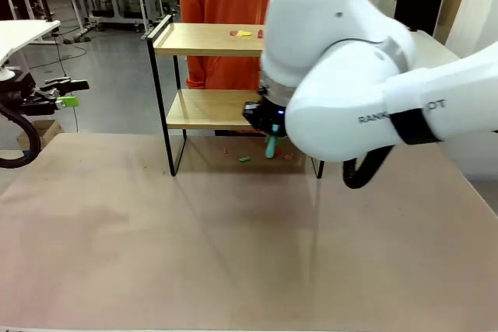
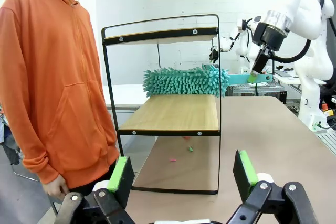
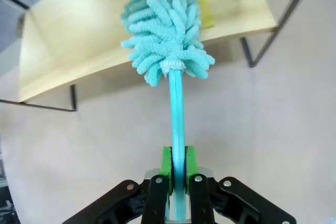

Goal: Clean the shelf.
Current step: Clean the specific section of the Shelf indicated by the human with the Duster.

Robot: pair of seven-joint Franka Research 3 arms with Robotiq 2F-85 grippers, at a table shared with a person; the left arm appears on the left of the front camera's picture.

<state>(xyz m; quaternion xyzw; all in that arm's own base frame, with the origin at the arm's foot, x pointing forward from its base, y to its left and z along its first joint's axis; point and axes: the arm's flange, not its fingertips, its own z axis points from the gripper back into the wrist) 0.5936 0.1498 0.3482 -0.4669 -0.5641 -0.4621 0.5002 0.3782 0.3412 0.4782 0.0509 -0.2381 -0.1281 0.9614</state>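
The right gripper (image 3: 177, 162), bottom centre of its wrist view, is clenched on the teal handle of a fluffy duster (image 3: 164, 30). The duster's head reaches between the two boards of the shelf (image 1: 204, 40), upper centre of the front view. The left gripper (image 2: 182, 178) hangs released at far left, and coloured scraps (image 1: 244, 159) lie on the table (image 1: 233, 254) beneath the shelf.

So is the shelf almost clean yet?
Halfway, perhaps. A few scraps lie on the table under the shelf. The right fingers pinch the handle of the teal duster, its fluffy head over the lower board. Red and yellow scraps on the top board remain.
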